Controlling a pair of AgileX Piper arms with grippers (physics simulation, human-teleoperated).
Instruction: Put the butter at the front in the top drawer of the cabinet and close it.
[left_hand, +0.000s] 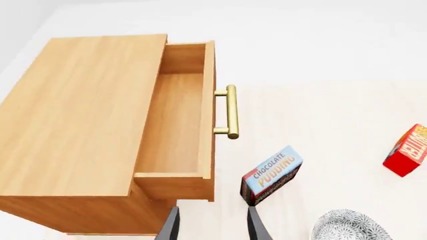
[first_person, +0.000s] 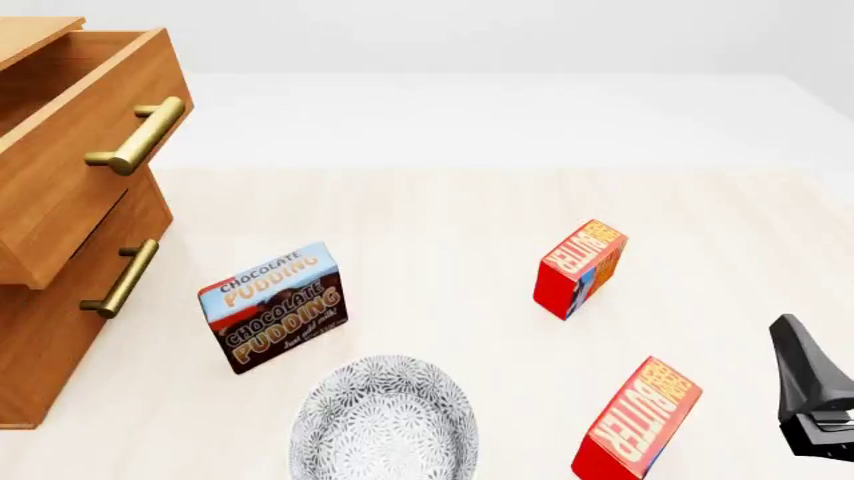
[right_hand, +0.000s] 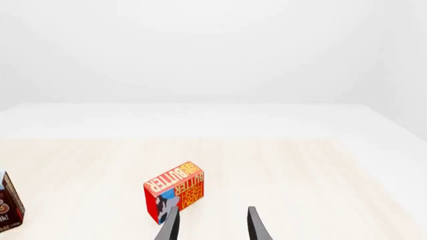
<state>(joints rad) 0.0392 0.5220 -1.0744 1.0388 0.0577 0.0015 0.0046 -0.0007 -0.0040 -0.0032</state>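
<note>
We judge the butter near the desk's front edge light, stiff and slick, best pinched across its broad faces by our right fingers, now spread and empty.

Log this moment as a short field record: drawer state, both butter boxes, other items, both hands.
top drawer: pulled open, nothing visible inside
cabinet: at the table's left
butter at the front: upright on the table, near the right hand
other butter: farther back, upright
pudding box: standing near the cabinet
patterned bowl: in front of the pudding box
left hand: open, holding nothing
right hand: open, holding nothing
</note>
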